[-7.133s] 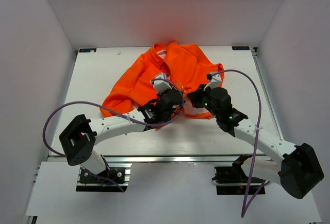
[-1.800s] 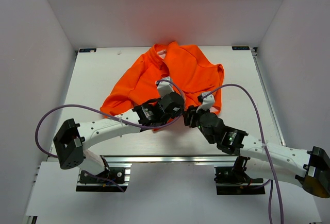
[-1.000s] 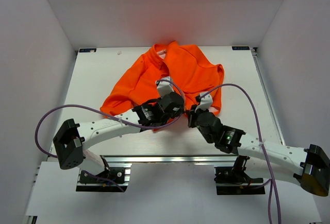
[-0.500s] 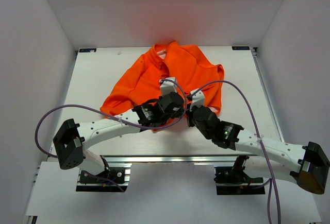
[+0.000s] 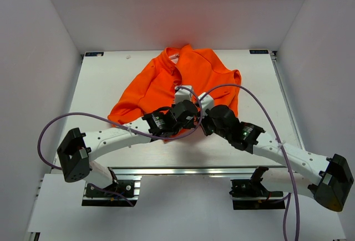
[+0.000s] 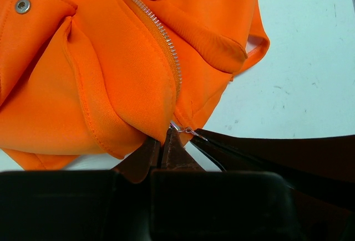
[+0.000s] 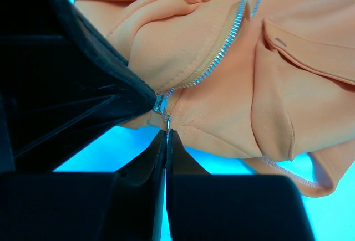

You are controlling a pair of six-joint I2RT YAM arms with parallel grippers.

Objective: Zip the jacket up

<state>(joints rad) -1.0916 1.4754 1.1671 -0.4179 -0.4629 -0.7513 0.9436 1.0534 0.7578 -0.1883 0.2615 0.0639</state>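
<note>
The orange jacket lies spread on the white table, collar at the far end. My left gripper is shut on the jacket's bottom hem beside the foot of the zipper. The small metal slider sits at the zipper's bottom end. My right gripper is shut on the slider's thin pull tab, right against the left gripper's dark fingers. The zipper teeth run open away from the slider. The slider is hidden under both wrists in the top view.
The white table is walled on three sides. A flap pocket with a snap lies left of the zipper, another pocket flap to its right. Purple cables loop off both arms.
My right arm has swung its wrist toward the near edge of the table, still close beside the left gripper at the jacket's bottom hem. The left arm has moved too.
</note>
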